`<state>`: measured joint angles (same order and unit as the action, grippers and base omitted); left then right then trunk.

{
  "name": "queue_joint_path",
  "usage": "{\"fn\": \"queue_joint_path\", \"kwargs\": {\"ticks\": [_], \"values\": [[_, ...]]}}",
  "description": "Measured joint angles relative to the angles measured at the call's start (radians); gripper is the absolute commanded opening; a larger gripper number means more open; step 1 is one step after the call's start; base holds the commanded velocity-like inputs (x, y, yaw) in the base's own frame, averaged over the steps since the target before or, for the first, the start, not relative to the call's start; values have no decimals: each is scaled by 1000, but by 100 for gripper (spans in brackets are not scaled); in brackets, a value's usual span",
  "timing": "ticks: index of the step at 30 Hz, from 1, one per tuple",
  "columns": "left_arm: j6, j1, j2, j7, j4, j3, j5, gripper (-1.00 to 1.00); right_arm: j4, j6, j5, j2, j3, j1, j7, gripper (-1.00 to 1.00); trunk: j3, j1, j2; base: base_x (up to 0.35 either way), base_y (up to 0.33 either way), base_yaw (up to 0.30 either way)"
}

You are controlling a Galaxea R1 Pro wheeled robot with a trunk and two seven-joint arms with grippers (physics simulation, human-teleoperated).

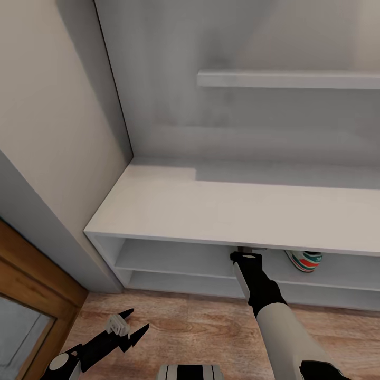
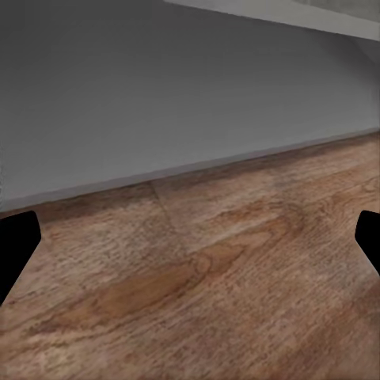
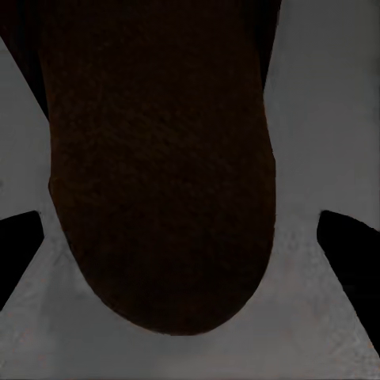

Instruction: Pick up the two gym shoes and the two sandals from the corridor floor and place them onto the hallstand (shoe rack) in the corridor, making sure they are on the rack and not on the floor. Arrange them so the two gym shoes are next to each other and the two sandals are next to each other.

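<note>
My right arm reaches into the upper slot of the hallstand, and its hand is hidden under the flat top. In the right wrist view a dark brown sandal lies on the grey shelf between the spread fingers of my right gripper, which is open and clear of the sandal on both sides. One gym shoe, off-white with green and red, sits in the same slot to the right of the arm. My left gripper hangs open and empty above the corridor floor.
A floating grey shelf is fixed to the wall above the rack. A wooden door frame stands at the left, beside the rack's end. The rack's open lower slot faces the left wrist camera.
</note>
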<state>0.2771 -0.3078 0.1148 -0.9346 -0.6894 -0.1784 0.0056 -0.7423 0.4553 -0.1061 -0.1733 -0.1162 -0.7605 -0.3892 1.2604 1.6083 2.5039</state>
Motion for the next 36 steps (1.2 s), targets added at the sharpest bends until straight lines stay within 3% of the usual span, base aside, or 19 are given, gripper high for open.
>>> {"fn": "queue_joint_path", "kwargs": {"ticks": [12, 36], "values": [[1, 0, 0, -3, 0, -2, 1, 100, 1, 0, 0, 0, 0, 0, 0, 100, 0, 0, 0, -45, 0, 0], [1, 0, 0, 0, 0, -9, 0, 100, 6, -2, 0, 0, 4, 1, 3, 100, 0, 1, 0, -323, 0, 0]]}}
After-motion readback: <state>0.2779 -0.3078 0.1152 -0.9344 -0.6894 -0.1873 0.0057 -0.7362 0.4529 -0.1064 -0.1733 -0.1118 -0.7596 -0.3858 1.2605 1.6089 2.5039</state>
